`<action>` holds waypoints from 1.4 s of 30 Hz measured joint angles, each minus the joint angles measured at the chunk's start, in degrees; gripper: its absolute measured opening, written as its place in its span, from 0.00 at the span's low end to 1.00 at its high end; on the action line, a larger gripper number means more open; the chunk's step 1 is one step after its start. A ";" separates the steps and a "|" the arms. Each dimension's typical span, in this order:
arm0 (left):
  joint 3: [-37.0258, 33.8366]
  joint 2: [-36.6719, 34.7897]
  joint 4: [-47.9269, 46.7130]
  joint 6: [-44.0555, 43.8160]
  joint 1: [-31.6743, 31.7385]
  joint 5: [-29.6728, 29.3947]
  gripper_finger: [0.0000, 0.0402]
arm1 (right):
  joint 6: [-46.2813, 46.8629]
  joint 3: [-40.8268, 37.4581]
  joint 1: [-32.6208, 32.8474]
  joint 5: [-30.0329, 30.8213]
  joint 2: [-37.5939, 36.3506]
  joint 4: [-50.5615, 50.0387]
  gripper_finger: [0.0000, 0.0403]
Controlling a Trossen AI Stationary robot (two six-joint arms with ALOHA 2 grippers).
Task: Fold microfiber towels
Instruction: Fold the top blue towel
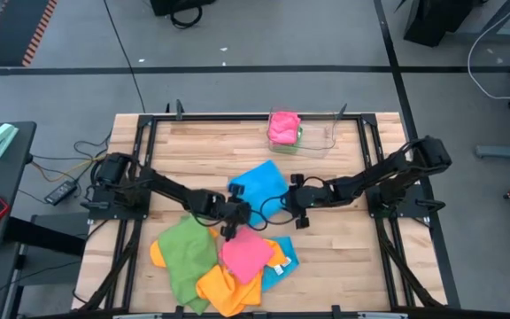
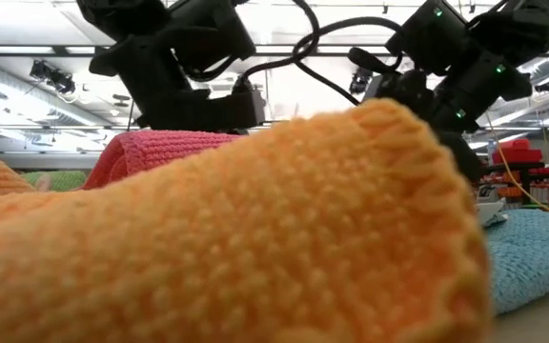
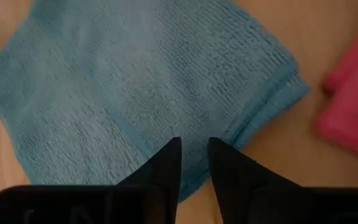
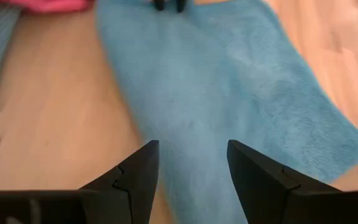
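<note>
Lying flat: blue towel (image 1: 261, 184), spread at the middle of the table (image 1: 343, 257), soft and looped, one side doubled over.
Heap: green towel (image 1: 187, 252), orange towel (image 1: 224, 291) and pink towel (image 1: 245, 254), just beside the blue towel.
Left gripper (image 3: 193, 163): fingers narrowly parted, empty, over the blue towel's edge.
Right gripper (image 4: 192, 163): fingers wide apart, empty, above the blue towel's other edge.

Clear plastic tray (image 1: 319, 140) at far edge of wooden table (image 1: 343, 257).
</note>
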 joint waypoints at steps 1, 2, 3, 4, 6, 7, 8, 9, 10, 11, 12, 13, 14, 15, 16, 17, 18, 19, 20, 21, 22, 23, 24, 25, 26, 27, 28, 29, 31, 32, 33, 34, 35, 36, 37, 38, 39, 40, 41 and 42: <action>0.00 -0.01 -0.21 -0.22 -0.16 -0.03 0.23 | -0.48 0.01 0.06 -0.71 0.13 0.12 0.50; 0.00 -0.13 -0.42 -0.30 -0.37 -0.05 0.23 | -1.04 0.01 0.15 -1.55 0.11 0.06 0.50; 0.00 -0.26 -0.67 -0.34 -0.62 -0.10 0.23 | -1.54 0.01 0.25 -2.34 0.09 0.23 0.51; 0.02 -0.31 -0.59 -0.31 -0.83 -0.10 0.23 | -2.21 0.04 0.30 -2.94 -0.04 0.15 0.52; 0.02 -0.31 -0.64 -0.30 -1.17 -0.20 0.23 | -3.54 0.51 0.49 -3.81 -0.11 0.05 0.55; 0.02 -0.48 -0.75 -0.30 -1.33 -0.18 0.23 | -4.12 0.80 0.61 -4.14 -0.11 0.14 0.56; 0.02 -0.79 -1.21 -0.28 -1.35 -0.17 0.23 | -4.81 1.06 0.71 -4.29 -0.11 0.21 0.58; 0.06 -0.93 -1.29 -0.23 -1.35 -0.17 0.23 | -5.55 1.28 0.74 -4.40 -0.11 0.16 0.60; 0.15 -0.94 -1.35 -0.23 -1.35 -0.17 0.23 | -5.97 1.47 0.74 -4.40 -0.11 0.10 0.61; 0.13 -1.20 -2.24 -0.27 -1.35 -0.16 0.23 | -6.06 1.75 0.73 -4.41 -0.11 0.00 0.63; 0.06 -1.69 -3.30 -0.25 -1.33 -0.17 0.23 | -5.89 2.08 0.71 -4.39 -0.11 -0.25 0.65; 0.05 -2.07 -3.23 -0.28 -1.32 -0.21 0.23 | -5.61 2.59 0.71 -4.40 -0.09 -0.93 0.67; 0.13 -2.47 -2.79 -0.26 -1.31 -0.22 0.23 | -5.24 3.31 0.71 -4.39 0.20 -1.92 0.68; 0.13 -2.99 -3.15 -0.29 -1.31 -0.20 0.22 | -4.96 4.19 0.71 -4.28 0.61 -3.31 0.69; 0.13 -3.53 -3.50 -0.40 -1.31 -0.24 0.22 | -4.85 5.14 0.74 -3.96 1.14 -5.16 0.70; 0.13 -3.77 -3.17 -0.41 -1.31 -0.22 0.22 | -4.84 6.08 0.74 -3.85 1.83 -6.61 0.71; 0.13 -3.90 -2.99 -0.42 -1.31 -0.22 0.21 | -4.95 6.85 0.71 -3.79 2.49 -7.93 0.71; 0.13 -3.93 -2.97 -0.43 -1.31 -0.22 0.21 | -5.52 7.24 0.68 -3.71 3.18 -8.90 0.71; 0.13 -3.93 -3.02 -0.42 -1.32 -0.21 0.21 | -6.70 7.40 0.56 -3.69 3.77 -8.93 0.71; 0.13 -3.93 -3.07 -0.49 -1.33 -0.20 0.21 | -8.65 7.36 0.32 -3.71 4.14 -9.21 0.71; 0.13 -3.93 -2.95 -0.81 -1.33 -0.20 0.21 | -10.97 7.31 0.13 -3.87 4.41 -9.50 0.71; 0.13 -3.91 -2.87 -1.24 -1.32 -0.20 0.21 | -13.31 7.31 -0.04 -4.55 4.58 -9.48 0.71; 0.13 -3.91 -2.96 -1.85 -1.31 -0.22 0.21 | -15.37 7.31 -0.24 -4.95 4.61 -9.74 0.71; 0.13 -3.89 -3.02 -1.97 -1.31 -0.22 0.22 | -16.96 7.29 -0.50 -5.41 4.61 -9.78 0.71; 0.13 -3.89 -3.02 -2.05 -1.33 -0.20 0.23 | -18.47 7.31 -0.74 -5.72 4.61 -9.68 0.71; 0.13 -3.89 -3.02 -2.24 -1.52 -0.22 0.24 | -20.01 7.30 -0.98 -5.74 4.61 -10.07 0.71; 0.13 -3.89 -3.08 -2.31 -1.68 -0.22 0.24 | -21.30 7.30 -1.32 -5.72 4.61 -10.73 0.71; 0.13 -3.89 -3.09 -2.31 -1.81 -0.22 0.25 | -22.41 7.31 -1.65 -5.62 4.61 -11.75 0.71; 0.13 -3.89 -3.33 -2.27 -2.19 -0.22 0.26 | -23.97 7.32 -1.99 -5.44 4.59 -12.99 0.71; 0.13 -3.87 -3.37 -2.27 -2.32 -0.22 0.27 | -24.58 7.34 -2.02 -4.82 4.55 -13.51 0.71; 0.13 -3.87 -3.35 -2.25 -2.40 -0.22 0.27 | -25.18 7.36 -1.85 -3.96 4.51 -13.78 0.71; 0.13 -3.87 -3.26 -2.19 -2.52 -0.21 0.27 | -25.79 7.36 -1.55 -2.72 4.48 -14.14 0.71; 0.13 -3.87 -3.19 -2.10 -2.60 -0.20 0.28 | -26.68 7.38 -1.23 -1.34 4.48 -14.45 0.70; 0.13 -3.87 -3.13 -2.03 -2.60 -0.20 0.28 | -27.66 7.38 -0.90 -0.25 4.48 -14.75 0.69; 0.13 -3.87 -3.08 -2.05 -2.49 -0.20 0.28 | -28.55 7.38 -0.63 0.63 4.48 -15.04 0.69; 0.13 -3.87 -3.06 -2.05 -2.35 -0.20 0.28 | -29.44 7.38 -0.49 1.15 4.45 -15.34 0.68; 0.13 -3.87 -3.00 -2.02 -2.16 -0.22 0.28 | -30.06 7.38 -0.47 1.69 4.43 -15.71 0.68; 0.13 -3.87 -3.00 -1.94 -1.93 -0.23 0.28 | -30.56 7.42 -0.47 2.17 4.42 -16.17 0.67; 0.13 -3.87 -2.97 -1.94 -1.72 -0.22 0.28 | -30.91 7.45 -0.47 2.78 4.40 -16.79 0.67; 0.13 -3.85 -2.95 -1.93 -1.46 -0.22 0.28 | -31.13 7.47 -0.47 3.45 4.37 -17.53 0.67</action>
